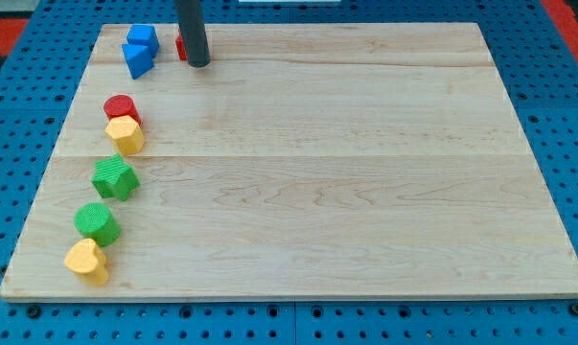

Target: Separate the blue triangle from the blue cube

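Note:
The blue cube (143, 37) sits near the board's top left corner. The blue triangle (137, 59) lies just below it, touching it. My tip (198, 63) rests on the board to the right of both blue blocks, a short gap from them. The rod hides most of a red block (180, 45) just behind it.
Down the view's left side stand a red cylinder (120, 106), a yellow hexagon (127, 135) touching it, a green star (115, 178), a green cylinder (98, 222) and a yellow heart (86, 261). The wooden board (346, 172) lies on a blue pegboard.

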{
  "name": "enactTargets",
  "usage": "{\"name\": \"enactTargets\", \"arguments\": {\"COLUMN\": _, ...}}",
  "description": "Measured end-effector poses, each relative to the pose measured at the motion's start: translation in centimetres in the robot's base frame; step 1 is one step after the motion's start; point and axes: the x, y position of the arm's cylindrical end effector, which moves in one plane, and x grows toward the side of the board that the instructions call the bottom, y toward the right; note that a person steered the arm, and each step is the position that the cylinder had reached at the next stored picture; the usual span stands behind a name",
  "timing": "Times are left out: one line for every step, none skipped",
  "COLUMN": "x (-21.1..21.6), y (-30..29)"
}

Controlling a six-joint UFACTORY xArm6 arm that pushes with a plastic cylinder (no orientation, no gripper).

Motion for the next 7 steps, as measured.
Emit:
{"name": "enactTargets", "arguments": {"x": 0.5, "y": 0.0}}
{"name": "enactTargets", "arguments": {"x": 3.6, "y": -0.2}}
{"name": "enactTargets", "arguments": {"x": 5.2, "y": -2.8}}
{"name": "enactTargets", "arguments": {"x": 5.4, "y": -8.4}}
{"name": "enactTargets", "arguments": {"x": 5.4, "y": -14.7}}
{"name": "enactTargets", "arguments": {"x": 4.2, "y": -17.7}}
{"name": "enactTargets", "arguments": {"x": 2.6, "y": -16.9}}
